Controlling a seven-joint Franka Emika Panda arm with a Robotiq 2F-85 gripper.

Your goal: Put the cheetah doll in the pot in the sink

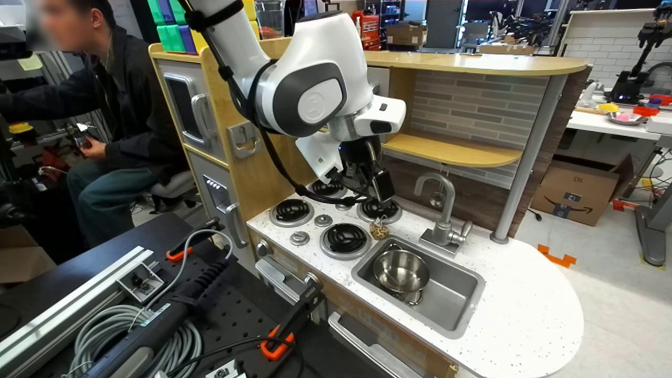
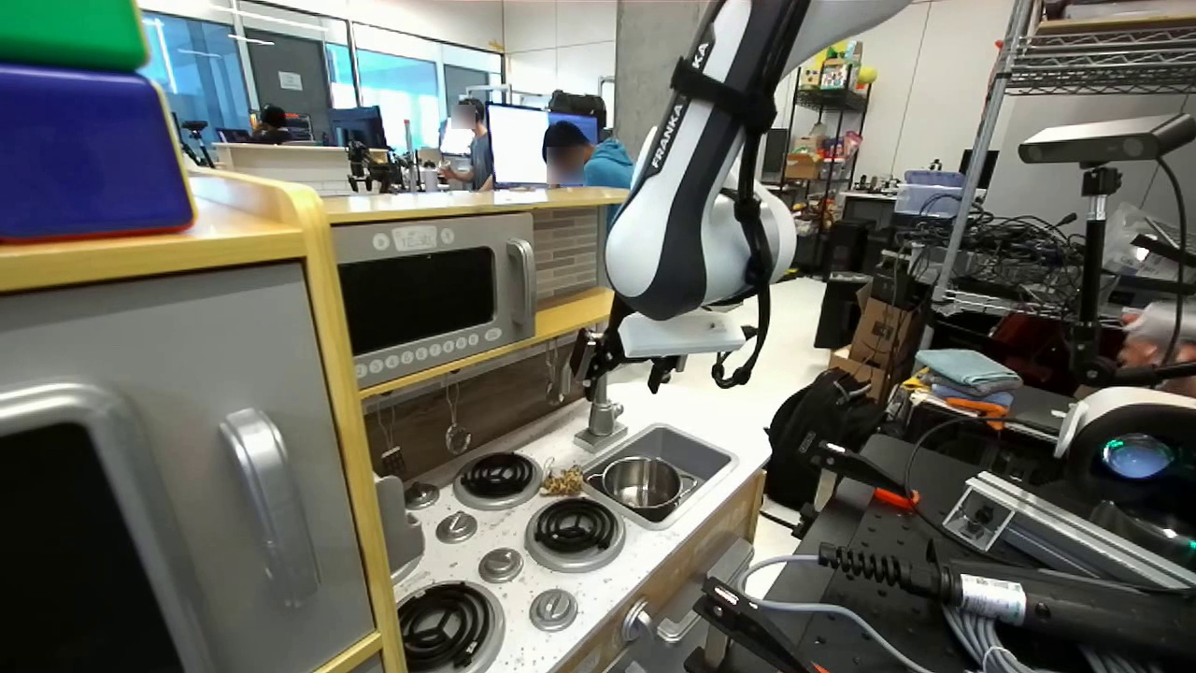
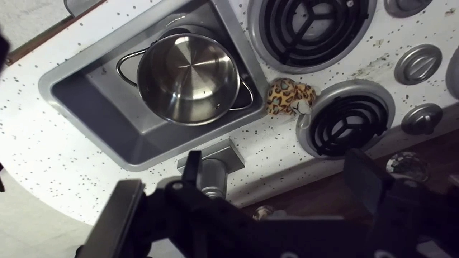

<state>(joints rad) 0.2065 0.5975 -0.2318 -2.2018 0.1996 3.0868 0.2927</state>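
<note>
The doll (image 3: pixel 285 96) lies on the counter (image 3: pixel 43 143), between the sink (image 3: pixel 104 111) and a burner (image 3: pixel 346 123), just beside the sink's rim at a corner. From the wrist its dark spots and a white patch stand out; in both exterior views it is only a small mottled lump, its face too small to make out. The pot (image 3: pixel 188 79) stands mouth up inside the sink, toward the end nearest the burners, its round inner floor and two wire handles plain in the wrist view. The gripper (image 3: pixel 273 161) hangs above the counter, and the wrist view also settles its jaws: released, spread well apart, one of them in front of the faucet (image 3: pixel 214 179). In an exterior view the gripper (image 1: pixel 385 187) is a dark shape at the end of the arm (image 1: pixel 315 89), its spread hard to tell. The faucet (image 1: pixel 448 207) there shows its whole curved spout, along with four burners (image 1: pixel 345 239) and a seated person (image 1: pixel 134 105). In an exterior view where the gripper covers the upper part of the faucet (image 2: pixel 600 432), the microwave (image 2: pixel 416 299) shows plainly, and one burner is cut off by the cabinet (image 2: pixel 196 355).
</note>
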